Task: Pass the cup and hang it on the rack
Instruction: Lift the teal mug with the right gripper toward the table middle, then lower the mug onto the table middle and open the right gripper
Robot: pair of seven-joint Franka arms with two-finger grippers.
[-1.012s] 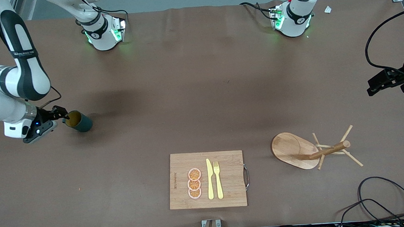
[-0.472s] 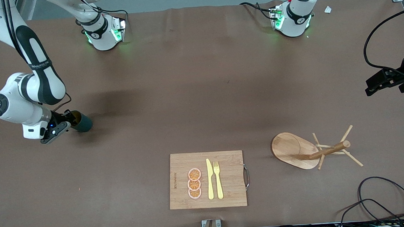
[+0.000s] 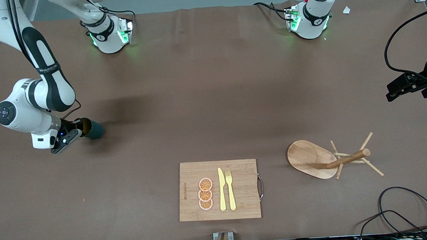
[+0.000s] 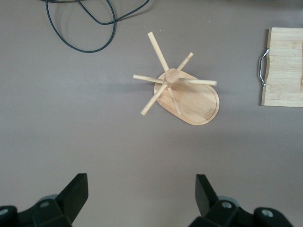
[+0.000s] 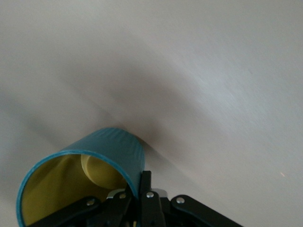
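The dark teal cup (image 3: 92, 130) stands upright toward the right arm's end of the table. My right gripper (image 3: 76, 129) is shut on the cup's rim. In the right wrist view the cup (image 5: 94, 165) shows its yellow inside, with one finger in it and one outside on the wall. The wooden rack (image 3: 314, 159) stands toward the left arm's end; its post and thin pegs also show in the left wrist view (image 4: 182, 90). My left gripper (image 4: 142, 196) is open and empty, held high at the left arm's end of the table (image 3: 408, 86).
A wooden cutting board (image 3: 239, 170) with orange slices, a yellow knife and a fork lies near the front edge at mid-table. A black cable (image 3: 400, 205) loops at the front corner by the rack. The brown table (image 3: 205, 109) is bare between cup and rack.
My right arm has swung over the cup's end and the gripper has closed on the rim; the cup has shifted slightly toward mid-table. The left arm has barely moved.
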